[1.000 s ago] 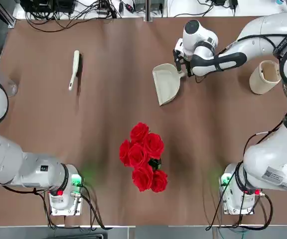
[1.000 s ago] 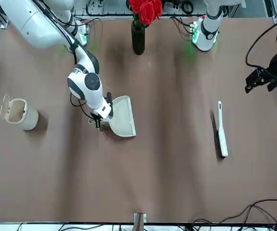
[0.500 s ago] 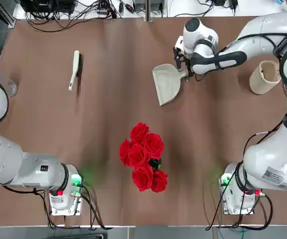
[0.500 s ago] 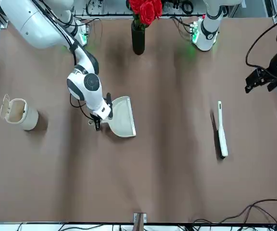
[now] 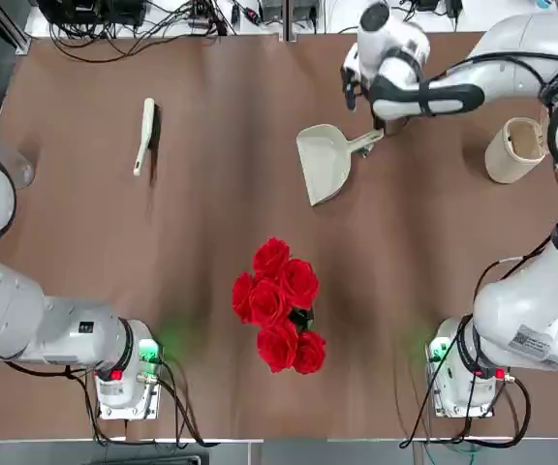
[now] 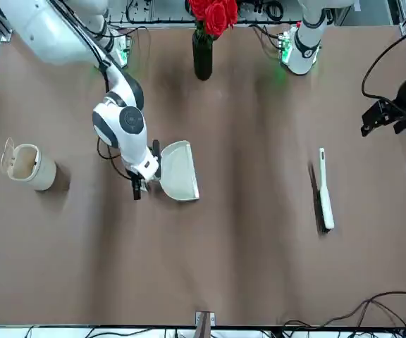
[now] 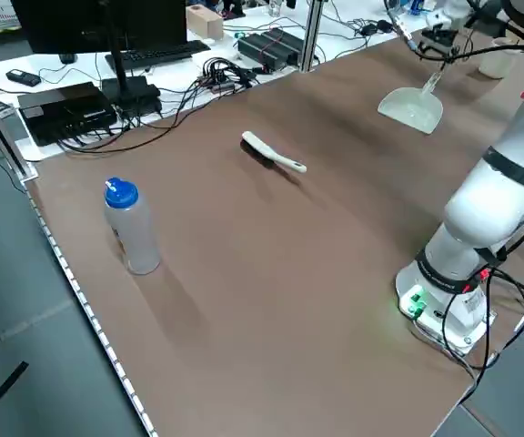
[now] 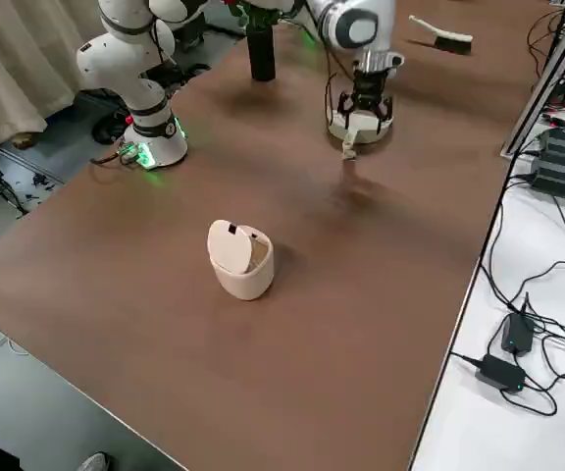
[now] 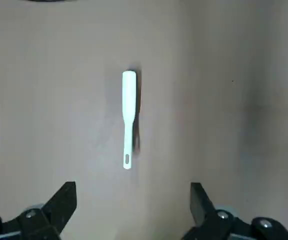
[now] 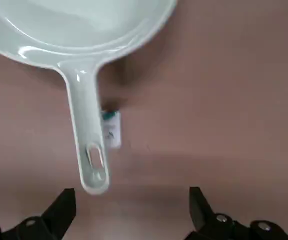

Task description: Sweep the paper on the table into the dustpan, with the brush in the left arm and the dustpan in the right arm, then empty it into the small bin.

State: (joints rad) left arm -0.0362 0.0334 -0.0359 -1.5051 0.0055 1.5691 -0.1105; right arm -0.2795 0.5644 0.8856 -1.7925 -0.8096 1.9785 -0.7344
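Observation:
The pale dustpan [image 5: 325, 165] lies flat on the brown table [image 5: 211, 242], its handle [image 10: 86, 130] pointing toward the far right. My right gripper [image 10: 129, 214] hovers open just off the handle's end, touching nothing; it also shows as the right gripper [image 6: 145, 171] beside the pan. The brush [image 5: 144, 134] lies alone at the far left, seen whole as the brush [image 9: 128, 117] under my open left gripper [image 9: 133, 210], which hangs well above it. The small bin [image 5: 514, 150] stands at the right edge with its flap lid up. A small paper label shows beside the dustpan's handle.
A dark vase of red roses [image 5: 279, 305] stands mid-table on the near side. A bottle with a blue cap [image 7: 130, 228] is at the left edge. Cables and boxes [image 5: 163, 19] line the far edge. A small label [image 10: 110, 129] lies beside the dustpan's handle.
My right gripper opened, let go of the dustpan's handle and drew back toward the far edge. The dustpan stays on the table. The left arm and the brush have not moved.

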